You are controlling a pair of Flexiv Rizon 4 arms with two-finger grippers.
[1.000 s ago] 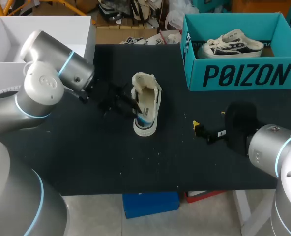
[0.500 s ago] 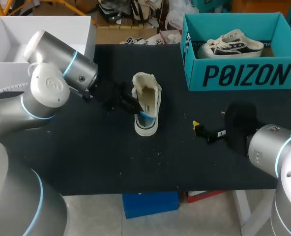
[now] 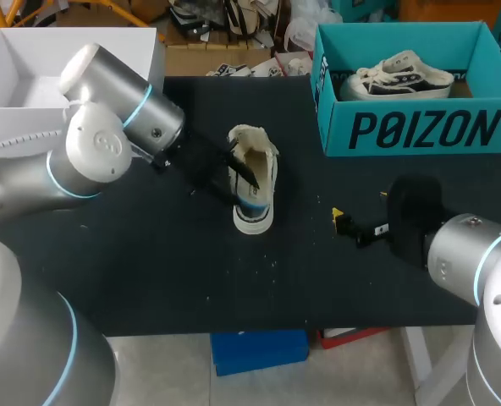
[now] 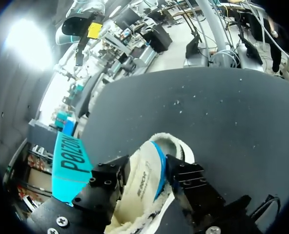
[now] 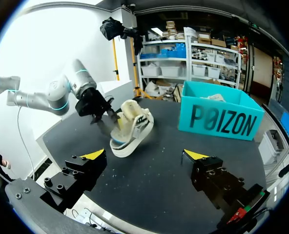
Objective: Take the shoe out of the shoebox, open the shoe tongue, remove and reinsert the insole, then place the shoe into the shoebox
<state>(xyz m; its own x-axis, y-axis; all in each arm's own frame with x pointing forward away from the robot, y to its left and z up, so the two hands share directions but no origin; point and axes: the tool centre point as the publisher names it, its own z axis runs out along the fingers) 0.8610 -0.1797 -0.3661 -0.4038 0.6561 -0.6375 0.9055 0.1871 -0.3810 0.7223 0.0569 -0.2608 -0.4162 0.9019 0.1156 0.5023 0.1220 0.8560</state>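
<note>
A white shoe point(image 3: 254, 182) with a fleecy lining stands upright in the middle of the black table point(image 3: 149, 271). My left gripper point(image 3: 236, 172) reaches into its opening from the left. In the left wrist view the gripper point(image 4: 147, 168) stands open, its black fingers point(image 4: 108, 178) on either side of the shoe point(image 4: 144, 183) and the blue-edged insole point(image 4: 157, 163); its tips are hidden. My right gripper point(image 3: 345, 222) rests to the shoe's right, apart from it, and stands wide open and empty point(image 5: 144, 155). The teal shoebox point(image 3: 420, 127) stands at the back right.
A second, dark-and-white shoe point(image 3: 399, 76) lies inside the teal shoebox. A white open box point(image 3: 73, 51) stands at the back left, behind my left arm. Bare table shows in front of the shoe, between the two arms.
My left arm has pushed to the right, its gripper still at the shoe's opening. Its fingers have spread apart. The shoe has shifted slightly. The right arm has kept still.
</note>
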